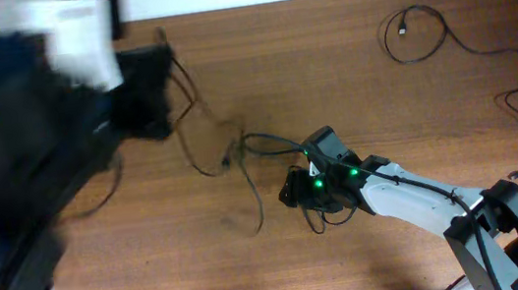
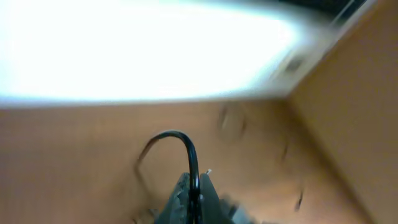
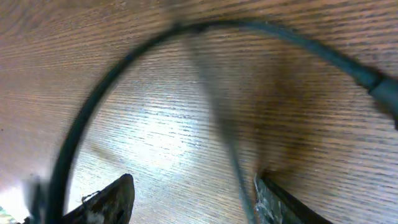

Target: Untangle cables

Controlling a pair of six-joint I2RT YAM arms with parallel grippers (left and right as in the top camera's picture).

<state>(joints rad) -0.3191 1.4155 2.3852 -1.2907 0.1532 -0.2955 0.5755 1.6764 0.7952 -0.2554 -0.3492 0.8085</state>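
The tangled cables (image 1: 232,154) lie mid-table as thin black strands. From them a strand runs up and left to my left gripper (image 1: 157,78), which is blurred at the upper left. In the left wrist view that gripper (image 2: 194,179) is shut on a black cable (image 2: 186,142) that arches up out of the jaws. My right gripper (image 1: 291,190) is low over the right side of the tangle. Its fingers (image 3: 112,200) stand apart close above the wood. A thin blurred strand (image 3: 231,155) passes between them near the right finger, and a thicker cable (image 3: 93,102) curves round ahead.
A separate black cable (image 1: 415,32) lies looped at the back right and trails down the right side towards the right arm's base (image 1: 517,232). The blurred left arm (image 1: 14,165) covers the left of the table. The wooden table (image 1: 349,74) ends at its far edge along the top.
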